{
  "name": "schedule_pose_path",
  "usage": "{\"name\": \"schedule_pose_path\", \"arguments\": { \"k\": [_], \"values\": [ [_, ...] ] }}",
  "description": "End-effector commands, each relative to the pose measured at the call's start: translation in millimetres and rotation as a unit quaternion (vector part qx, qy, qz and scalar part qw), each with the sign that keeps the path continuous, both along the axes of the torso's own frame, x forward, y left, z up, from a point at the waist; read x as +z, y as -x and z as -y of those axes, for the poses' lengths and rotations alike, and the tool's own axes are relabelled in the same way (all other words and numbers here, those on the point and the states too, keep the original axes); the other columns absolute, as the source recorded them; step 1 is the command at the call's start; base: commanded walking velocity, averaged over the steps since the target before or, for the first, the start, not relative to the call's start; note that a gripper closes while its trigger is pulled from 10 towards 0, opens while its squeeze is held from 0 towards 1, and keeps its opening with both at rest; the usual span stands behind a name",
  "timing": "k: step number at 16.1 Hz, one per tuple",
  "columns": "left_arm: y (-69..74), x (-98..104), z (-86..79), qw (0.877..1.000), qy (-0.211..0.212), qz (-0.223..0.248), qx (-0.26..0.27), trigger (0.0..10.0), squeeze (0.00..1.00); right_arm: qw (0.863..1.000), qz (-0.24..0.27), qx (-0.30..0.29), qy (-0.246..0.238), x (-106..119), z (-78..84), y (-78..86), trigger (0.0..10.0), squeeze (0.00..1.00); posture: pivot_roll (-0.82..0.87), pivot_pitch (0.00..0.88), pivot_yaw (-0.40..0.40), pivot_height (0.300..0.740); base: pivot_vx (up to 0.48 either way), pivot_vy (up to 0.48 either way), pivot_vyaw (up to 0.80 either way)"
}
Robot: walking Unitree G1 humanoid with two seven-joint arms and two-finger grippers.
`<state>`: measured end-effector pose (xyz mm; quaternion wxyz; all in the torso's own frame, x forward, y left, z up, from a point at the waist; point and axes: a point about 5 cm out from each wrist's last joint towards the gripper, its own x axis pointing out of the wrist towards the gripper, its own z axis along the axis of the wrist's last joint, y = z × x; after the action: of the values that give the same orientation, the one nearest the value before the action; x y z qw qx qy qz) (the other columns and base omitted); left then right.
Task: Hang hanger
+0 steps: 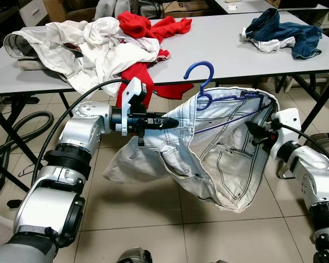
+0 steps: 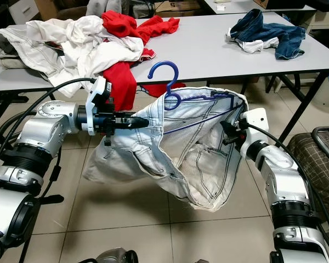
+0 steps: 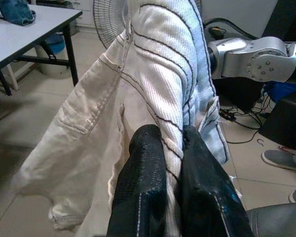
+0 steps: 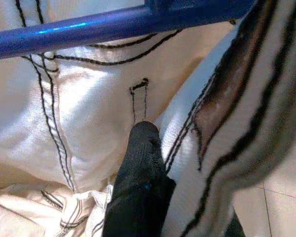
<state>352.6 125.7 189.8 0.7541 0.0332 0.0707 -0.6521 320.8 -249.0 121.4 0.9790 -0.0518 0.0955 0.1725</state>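
A: Left eye view puts the blue hanger (image 1: 204, 87) inside the waistband of the white jeans (image 1: 208, 153), off the table (image 1: 219, 49)?

B: Yes. Left gripper (image 3: 173, 148) and right gripper (image 1: 251, 131) each pinch that waistband. No rail visible; hanging looks undone.
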Motion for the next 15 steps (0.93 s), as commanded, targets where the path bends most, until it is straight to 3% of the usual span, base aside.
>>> {"name": "schedule_pose_path", "arguments": {
  "k": [1,15],
  "values": [
    [-1.7,15.5,1.0,0.999,0.013,0.036,-0.006,0.0,0.0,1.0,0.01,0.001,0.003,5.8,-0.5,-3.2,0.0,0.0,-0.03,0.0,0.068,0.74,0.0,0.0,0.0],
    [-1.7,15.5,1.0,0.999,0.013,0.036,-0.006,0.0,0.0,1.0,0.01,0.001,0.003,5.8,-0.5,-3.2,0.0,0.0,-0.03,0.0,0.068,0.74,0.0,0.0,0.0]
  ]
}}
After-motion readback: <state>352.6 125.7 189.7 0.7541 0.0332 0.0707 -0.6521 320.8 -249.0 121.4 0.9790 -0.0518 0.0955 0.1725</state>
